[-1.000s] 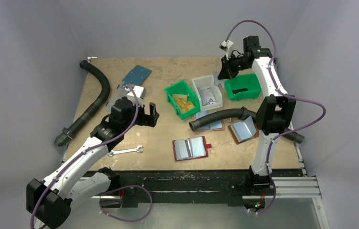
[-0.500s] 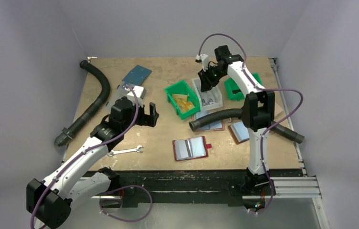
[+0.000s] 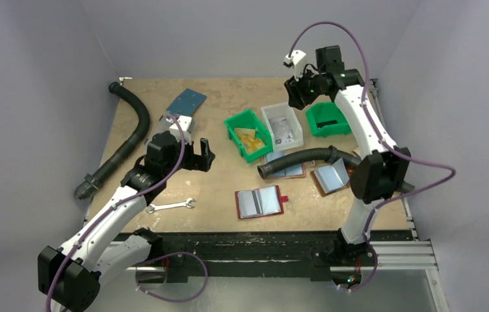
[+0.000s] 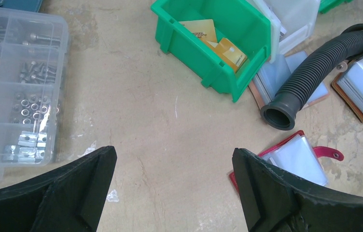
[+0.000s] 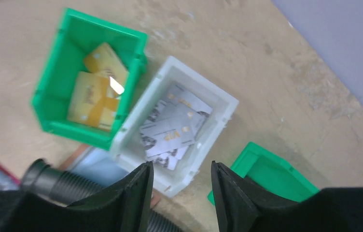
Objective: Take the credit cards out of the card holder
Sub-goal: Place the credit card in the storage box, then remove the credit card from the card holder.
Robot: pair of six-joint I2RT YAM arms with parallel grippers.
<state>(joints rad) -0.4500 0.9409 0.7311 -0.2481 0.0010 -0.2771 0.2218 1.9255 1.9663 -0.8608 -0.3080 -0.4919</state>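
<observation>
The card holder lies open near the table's front middle, dark red with pale shiny pockets and a red tab. Its corner shows in the left wrist view. I cannot tell credit cards apart from its pockets. Several grey cards lie in the white bin. My left gripper hovers open left of the holder, with only bare table between the fingers. My right gripper hangs high over the white bin's far side, open and holding nothing.
A green bin holds yellow cards, and another green bin stands at the right. A black hose crosses two brown folders. A wrench, a clear parts box, a second hose and a blue plate lie left.
My right gripper swung left and down over the white bin, opened, then rose back to the right. The left arm has barely shifted and stays open.
</observation>
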